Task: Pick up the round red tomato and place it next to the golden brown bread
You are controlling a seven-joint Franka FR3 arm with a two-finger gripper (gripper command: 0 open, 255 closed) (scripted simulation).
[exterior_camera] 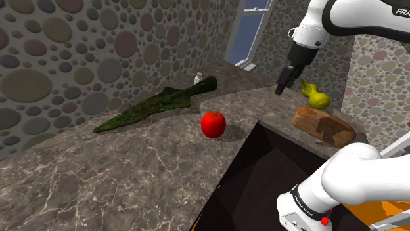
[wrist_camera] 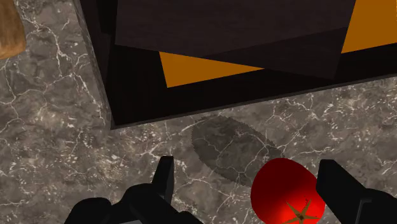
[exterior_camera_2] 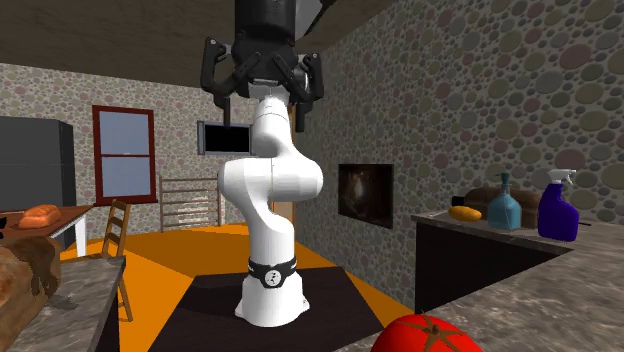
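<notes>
My gripper (exterior_camera: 281,88) hangs high over the table (exterior_camera: 98,177). Its two fingers are spread wide and touch nothing, so I carry nothing. That wide gap suits a broad, round fruit, since I judge I will need all of it to drop around the sides.

The tomato (exterior_camera: 213,123) sits on the marbled table with its stem star turned up, close to the edge where the table meets the dark box of my stand (exterior_camera: 263,177). Looking down along my fingers, I see it far beneath me, in the gap but nearer one finger than the other. I judge I must shift sideways to centre it before descending.

The bread (exterior_camera: 323,125) lies on the table round the corner of the stand, well apart from the tomato, with a yellow gourd (exterior_camera: 315,97) just behind it. A long green blade (exterior_camera: 158,105) lies beyond the tomato, clear of my path. The bare table on the bread's left in the shoulder view looks like the sensible landing spot. It is open and away from the gourd, though it sits close to the table's edge, so a rolling tomato could be lost there.
</notes>
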